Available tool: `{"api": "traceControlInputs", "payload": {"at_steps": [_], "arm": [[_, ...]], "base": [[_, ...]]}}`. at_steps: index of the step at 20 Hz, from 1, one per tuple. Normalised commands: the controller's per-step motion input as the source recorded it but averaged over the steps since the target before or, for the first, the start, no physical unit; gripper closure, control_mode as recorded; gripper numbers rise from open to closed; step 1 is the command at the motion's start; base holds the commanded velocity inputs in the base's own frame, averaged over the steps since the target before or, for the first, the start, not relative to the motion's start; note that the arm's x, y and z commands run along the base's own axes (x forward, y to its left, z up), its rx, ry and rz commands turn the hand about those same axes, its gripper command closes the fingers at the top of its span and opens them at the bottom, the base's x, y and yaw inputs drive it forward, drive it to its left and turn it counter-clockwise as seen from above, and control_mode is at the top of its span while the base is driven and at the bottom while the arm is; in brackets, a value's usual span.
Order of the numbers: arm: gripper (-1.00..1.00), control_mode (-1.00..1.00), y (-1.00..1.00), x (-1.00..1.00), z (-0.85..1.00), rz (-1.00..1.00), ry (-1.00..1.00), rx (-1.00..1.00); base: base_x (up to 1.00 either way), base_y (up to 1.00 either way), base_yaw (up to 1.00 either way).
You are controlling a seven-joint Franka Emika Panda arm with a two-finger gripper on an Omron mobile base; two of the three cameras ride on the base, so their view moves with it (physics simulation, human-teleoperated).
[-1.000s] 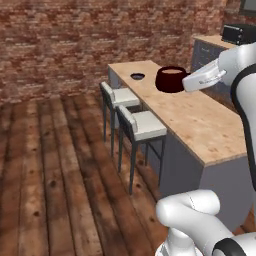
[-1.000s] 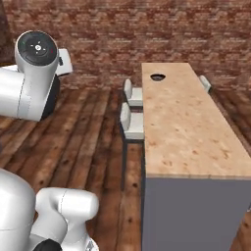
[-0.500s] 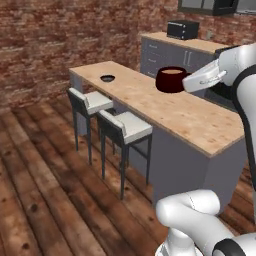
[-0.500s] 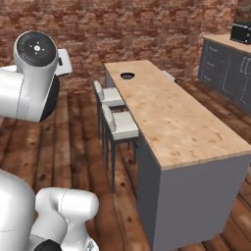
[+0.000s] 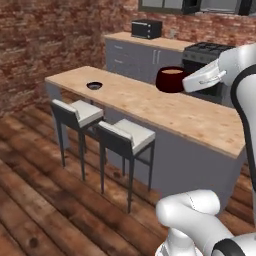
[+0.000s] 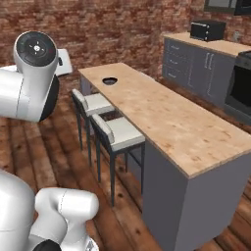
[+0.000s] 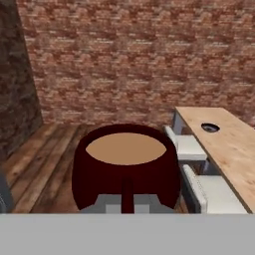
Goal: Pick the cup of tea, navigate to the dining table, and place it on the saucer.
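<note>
my base has swung round since a second ago; my gripper [image 5: 186, 84] clamps the cup of tea [image 5: 170, 80] aloft, the saucer [image 5: 94, 85] on the tabletop [image 5: 165, 107] far end nearer now

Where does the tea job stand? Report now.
Done: the cup is picked up, held level in the claw with its handle between the fingers. In hand: the drive to the table, with the robot alongside it. Left: setting the cup on the saucer, which sits bare near the table's far end.
</note>
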Motion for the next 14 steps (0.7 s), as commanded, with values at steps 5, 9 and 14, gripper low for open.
{"api": "traceControlInputs", "payload": {"at_steps": [5,9,14], "arm": [[1.0,1.0,0.0,0.0,0.0,0.0,0.0,0.0],[1.0,1.0,0.0,0.0,0.0,0.0,0.0,0.0],[1.0,1.0,0.0,0.0,0.0,0.0,0.0,0.0]], "base": [[0.45,0.91,-0.4],[0.47,0.91,-0.39],[0.45,0.9,-0.36]]}}
